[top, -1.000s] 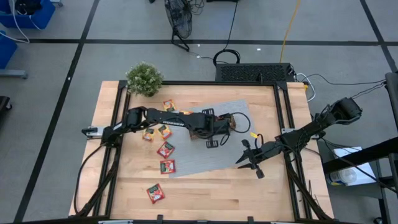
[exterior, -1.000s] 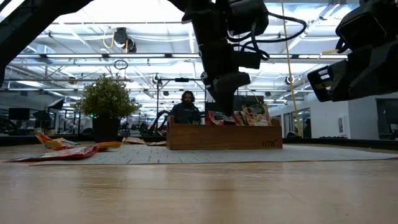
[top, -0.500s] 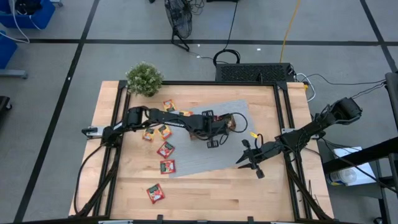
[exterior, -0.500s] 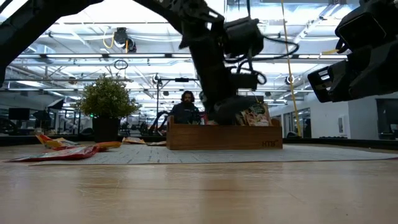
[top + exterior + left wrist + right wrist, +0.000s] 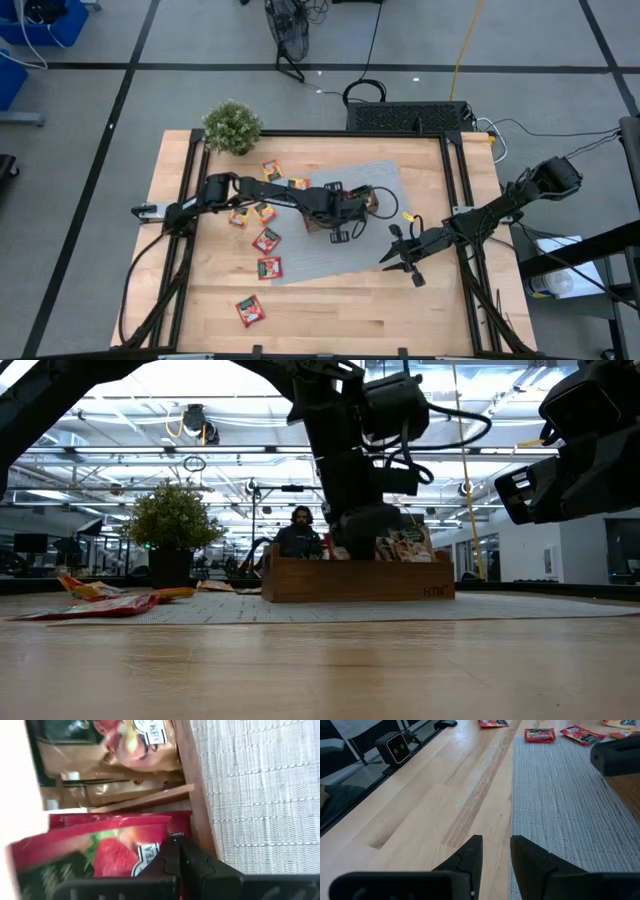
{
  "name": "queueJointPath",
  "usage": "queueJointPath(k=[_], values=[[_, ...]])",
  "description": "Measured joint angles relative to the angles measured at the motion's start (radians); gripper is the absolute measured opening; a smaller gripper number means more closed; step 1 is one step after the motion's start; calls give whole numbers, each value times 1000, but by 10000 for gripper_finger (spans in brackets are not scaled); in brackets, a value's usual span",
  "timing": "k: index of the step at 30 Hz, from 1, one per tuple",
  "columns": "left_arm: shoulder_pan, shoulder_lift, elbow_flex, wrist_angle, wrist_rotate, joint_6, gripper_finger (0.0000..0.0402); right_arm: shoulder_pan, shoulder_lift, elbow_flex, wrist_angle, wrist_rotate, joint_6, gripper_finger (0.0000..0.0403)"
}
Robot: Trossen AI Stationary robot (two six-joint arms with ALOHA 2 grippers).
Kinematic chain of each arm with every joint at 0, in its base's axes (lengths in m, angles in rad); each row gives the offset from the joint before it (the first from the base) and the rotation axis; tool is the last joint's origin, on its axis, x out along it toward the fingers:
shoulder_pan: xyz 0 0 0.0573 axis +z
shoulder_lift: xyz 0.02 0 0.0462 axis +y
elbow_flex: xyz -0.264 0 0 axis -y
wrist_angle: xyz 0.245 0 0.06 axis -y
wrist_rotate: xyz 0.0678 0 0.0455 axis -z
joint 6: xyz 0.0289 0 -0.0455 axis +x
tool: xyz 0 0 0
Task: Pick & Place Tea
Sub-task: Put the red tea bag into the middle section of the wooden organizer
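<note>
the left hand (image 5: pixel 177 851), pinched shut on a red sachet (image 5: pixel 100 855), lowers it into the tray (image 5: pixel 350 580) mid-tabletop, while the right hand (image 5: pixel 495 851) waits part-open.

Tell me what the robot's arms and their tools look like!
Both arms are black and thin, made of jointed segments. The left arm has a black cable looping near its wrist. The right tool has two chunky, dark, angular fingers. The left tool is black too, its fingers pressed together.
</note>
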Motion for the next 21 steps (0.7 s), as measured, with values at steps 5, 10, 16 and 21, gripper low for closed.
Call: queueJointPath(k=[5, 10, 16, 21], values=[[0, -30, 2, -8, -7, -10, 20, 0, 0, 0, -1, 0, 0, 91], [-6, -51, 2, -5, -9, -13, 9, 0, 0, 0, 1, 0, 0, 91], [-13, -70, 2, -3, -12, -12, 15, 0, 0, 0, 0, 0, 0, 91], [-13, -83, 4, -9, -13, -21, 6, 0, 0, 0, 0, 0, 0, 91]])
